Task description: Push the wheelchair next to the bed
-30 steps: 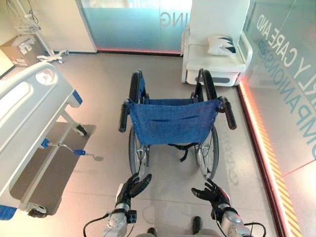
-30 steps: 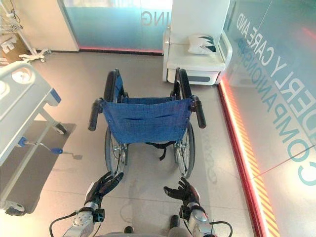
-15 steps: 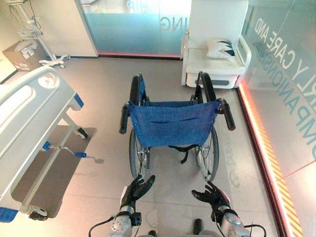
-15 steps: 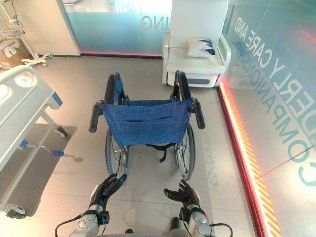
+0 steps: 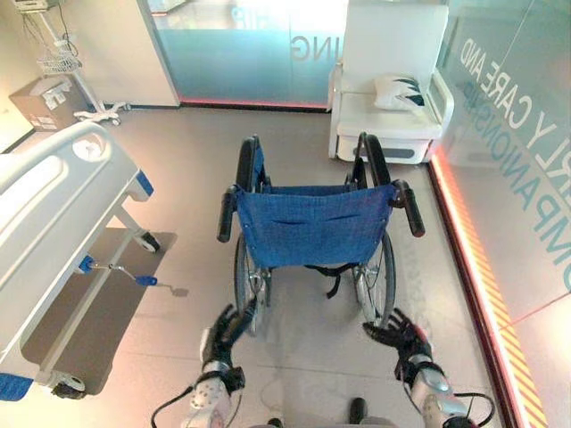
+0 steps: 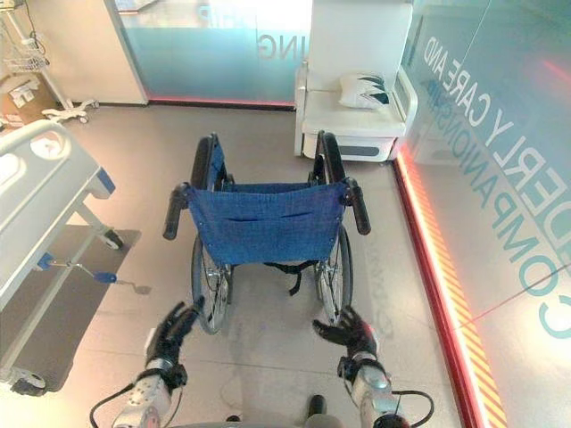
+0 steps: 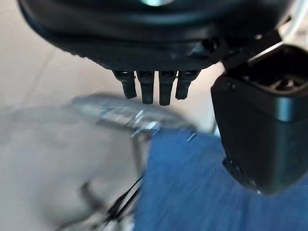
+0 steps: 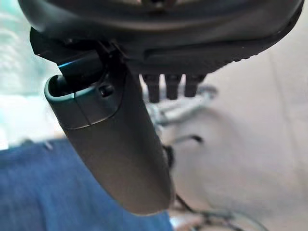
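The wheelchair (image 5: 312,223), with a blue fabric back and black push handles, stands in the middle of the floor with its back toward me. A white hospital bed (image 5: 53,205) stretches along the left side. My left hand (image 5: 223,328) hovers open, below the left push handle (image 5: 227,214) and near the left wheel. My right hand (image 5: 399,333) is open too, by the right wheel and under the right push handle (image 5: 409,209). Neither hand touches the chair. The blue back (image 7: 202,187) lies past the straight fingers in the left wrist view and the blue back (image 8: 57,187) in the right wrist view.
A white armchair (image 5: 388,107) with a cushion stands behind the wheelchair. A glass wall with a red-lit floor strip (image 5: 468,259) runs along the right. The bed's blue crank handle (image 5: 116,267) juts out over the bed's shadow. A cardboard box (image 5: 40,100) and wheeled stand sit far left.
Both hands have risen and spread apart, each closer to its side of the wheelchair's wheels. The camera has tilted slightly; the wheelchair has stayed in place.
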### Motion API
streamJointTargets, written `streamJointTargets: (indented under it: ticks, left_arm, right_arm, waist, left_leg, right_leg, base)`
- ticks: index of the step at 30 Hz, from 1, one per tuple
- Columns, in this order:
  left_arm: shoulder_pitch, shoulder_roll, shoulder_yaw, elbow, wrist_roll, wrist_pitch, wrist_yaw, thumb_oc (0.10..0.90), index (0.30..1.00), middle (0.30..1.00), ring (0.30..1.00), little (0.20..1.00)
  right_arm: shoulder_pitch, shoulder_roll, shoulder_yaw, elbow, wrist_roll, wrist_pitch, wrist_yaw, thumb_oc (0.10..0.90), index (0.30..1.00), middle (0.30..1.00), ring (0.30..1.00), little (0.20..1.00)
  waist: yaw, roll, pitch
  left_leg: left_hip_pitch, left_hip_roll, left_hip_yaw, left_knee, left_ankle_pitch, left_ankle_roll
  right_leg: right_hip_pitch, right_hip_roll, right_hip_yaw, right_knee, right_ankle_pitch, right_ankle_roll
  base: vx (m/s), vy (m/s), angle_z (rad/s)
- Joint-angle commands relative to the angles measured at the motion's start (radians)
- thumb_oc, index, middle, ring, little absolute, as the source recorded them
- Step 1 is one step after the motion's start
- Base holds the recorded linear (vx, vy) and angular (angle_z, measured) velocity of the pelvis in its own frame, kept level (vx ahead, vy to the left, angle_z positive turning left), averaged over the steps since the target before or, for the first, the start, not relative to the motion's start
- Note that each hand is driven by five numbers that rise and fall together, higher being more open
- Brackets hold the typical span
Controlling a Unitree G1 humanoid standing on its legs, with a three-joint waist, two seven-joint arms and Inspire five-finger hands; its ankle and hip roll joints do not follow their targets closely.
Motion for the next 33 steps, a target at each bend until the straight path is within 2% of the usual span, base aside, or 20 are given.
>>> streamJointTargets:
  ticks: [1, 3, 8, 12, 16, 18, 20, 21, 22, 24, 28, 33]
  left_arm:
    - [-0.211, 0.137, 0.065, -0.059, 0.023, -0.124, 0.111, 0.8, 0.9, 0.9, 0.9, 0.9]
    - [-0.303, 0.228, 0.101, -0.07, 0.004, -0.129, 0.141, 0.8, 0.9, 0.9, 0.9, 0.9]
    - [-0.468, 0.36, 0.113, -0.09, -0.015, -0.113, 0.157, 0.8, 0.9, 0.9, 0.9, 0.9]
    - [-0.578, 0.426, 0.082, -0.066, -0.069, -0.085, 0.147, 0.8, 0.9, 0.9, 0.9, 0.9]
    - [-0.658, 0.437, 0.037, -0.075, -0.13, -0.087, 0.066, 0.8, 0.9, 0.9, 0.9, 0.9]
    - [-0.694, 0.436, 0.003, -0.1, -0.135, -0.062, 0.004, 0.8, 0.9, 0.9, 0.9, 0.9]
    - [-0.739, 0.444, -0.056, -0.128, -0.1, 0.027, -0.106, 0.8, 0.9, 0.9, 0.9, 0.9]
    - [-0.748, 0.448, -0.069, -0.13, -0.073, 0.061, -0.144, 0.8, 0.9, 0.9, 0.9, 0.9]
    - [-0.777, 0.468, -0.113, -0.141, -0.059, 0.13, -0.18, 0.8, 0.9, 0.9, 0.9, 0.9]
    - [-0.812, 0.493, -0.16, -0.134, -0.038, 0.205, -0.242, 0.8, 0.9, 0.9, 0.9, 0.9]
    - [-0.869, 0.524, -0.245, -0.071, 0.051, 0.3, -0.287, 0.8, 0.9, 0.9, 0.9, 0.9]
    - [-0.897, 0.536, -0.303, 0.013, 0.131, 0.377, -0.3, 0.8, 0.9, 0.9, 0.9, 0.9]
  right_arm:
    - [-0.153, -0.105, -0.058, -0.061, 0.065, -0.094, -0.065, 0.8, 0.9, 0.9, 0.9, 0.9]
    - [-0.201, -0.152, -0.066, -0.059, 0.07, -0.088, -0.08, 0.8, 0.9, 0.9, 0.9, 0.9]
    - [-0.279, -0.211, -0.045, -0.078, 0.063, -0.078, -0.119, 0.8, 0.9, 0.9, 0.9, 0.9]
    - [-0.36, -0.237, -0.008, -0.073, 0.062, -0.072, -0.154, 0.8, 0.9, 0.9, 0.9, 0.9]
    - [-0.428, -0.247, 0.022, -0.059, 0.051, -0.075, -0.176, 0.8, 0.9, 0.9, 0.9, 0.9]
    - [-0.454, -0.25, 0.038, -0.059, 0.042, -0.072, -0.186, 0.8, 0.9, 0.9, 0.9, 0.9]
    - [-0.479, -0.252, 0.058, -0.057, 0.026, -0.069, -0.193, 0.8, 0.9, 0.9, 0.9, 0.9]
    - [-0.484, -0.253, 0.061, -0.054, 0.019, -0.069, -0.192, 0.8, 0.9, 0.9, 0.9, 0.9]
    - [-0.499, -0.258, 0.075, -0.054, 0.014, -0.063, -0.198, 0.8, 0.9, 0.9, 0.9, 0.9]
    - [-0.511, -0.261, 0.084, -0.042, 0.019, -0.062, -0.198, 0.8, 0.9, 0.9, 0.9, 0.9]
    - [-0.526, -0.261, 0.1, -0.002, 0.026, -0.067, -0.194, 0.8, 0.9, 0.9, 0.9, 0.9]
    - [-0.523, -0.262, 0.11, 0.02, 0.038, -0.073, -0.192, 0.8, 0.9, 0.9, 0.9, 0.9]
  waist:
    - [-0.01, 0.002, 0.016]
    - [-0.02, 0.006, 0.005]
    - [-0.036, 0.022, -0.014]
    - [-0.044, 0.033, -0.021]
    - [-0.046, 0.038, -0.021]
    - [-0.046, 0.039, -0.019]
    - [-0.044, 0.043, -0.016]
    - [-0.044, 0.044, -0.015]
    - [-0.044, 0.047, -0.013]
    - [-0.043, 0.051, -0.011]
    - [-0.045, 0.057, -0.004]
    - [-0.052, 0.054, 0.009]
  left_leg:
    - [-0.015, -0.062, -0.018, 0.009, -0.009, 0.023]
    - [-0.012, -0.062, -0.018, 0.009, -0.01, 0.02]
    - [-0.008, -0.061, -0.009, 0.009, -0.013, 0.015]
    - [-0.008, -0.062, -0.005, 0.009, -0.015, 0.013]
    - [-0.011, -0.064, -0.005, 0.009, -0.015, 0.014]
    - [-0.014, -0.064, -0.004, 0.009, -0.014, 0.014]
    - [-0.018, -0.063, -0.001, 0.01, -0.013, 0.014]
    - [-0.019, -0.062, -0.001, 0.01, -0.012, 0.014]
    - [-0.022, -0.063, 0.0, 0.009, -0.011, 0.015]
    - [-0.026, -0.065, 0.0, 0.009, -0.008, 0.016]
    - [-0.034, -0.068, 0.002, 0.009, -0.003, 0.018]
    - [-0.04, -0.067, 0.01, 0.011, 0.004, 0.018]
  right_leg:
    - [0.095, 0.037, -0.015, 0.016, -0.061, -0.029]
    - [0.097, 0.034, -0.015, 0.014, -0.063, -0.026]
    - [0.103, 0.03, -0.013, 0.008, -0.065, -0.024]
    - [0.103, 0.03, -0.01, 0.006, -0.069, -0.026]
    - [0.101, 0.029, -0.008, 0.006, -0.072, -0.028]
    - [0.099, 0.029, -0.007, 0.007, -0.073, -0.028]
    - [0.094, 0.028, -0.007, 0.009, -0.071, -0.027]
    - [0.093, 0.027, -0.007, 0.009, -0.07, -0.027]
    - [0.089, 0.028, -0.005, 0.008, -0.069, -0.026]
    - [0.086, 0.027, -0.005, 0.008, -0.067, -0.024]
    - [0.08, 0.027, -0.004, 0.006, -0.061, -0.02]
    - [0.072, 0.027, -0.003, 0.006, -0.055, -0.016]
  base:
    - [0.01, 0.005, 0.03]
    - [0.0, 0.0, 0.0]
    - [0.02, 0.025, 0.0]
    - [0.0, 0.0, 0.0]
    - [0.0, 0.0, 0.0]
    - [-0.02, 0.0, 0.0]
    - [-0.05, -0.004, 0.0]
    - [-0.05, -0.003, 0.01]
    - [-0.04, 0.0, 0.0]
    - [-0.04, 0.001, -0.02]
    - [-0.03, -0.001, -0.03]
    - [-0.02, -0.008, -0.01]
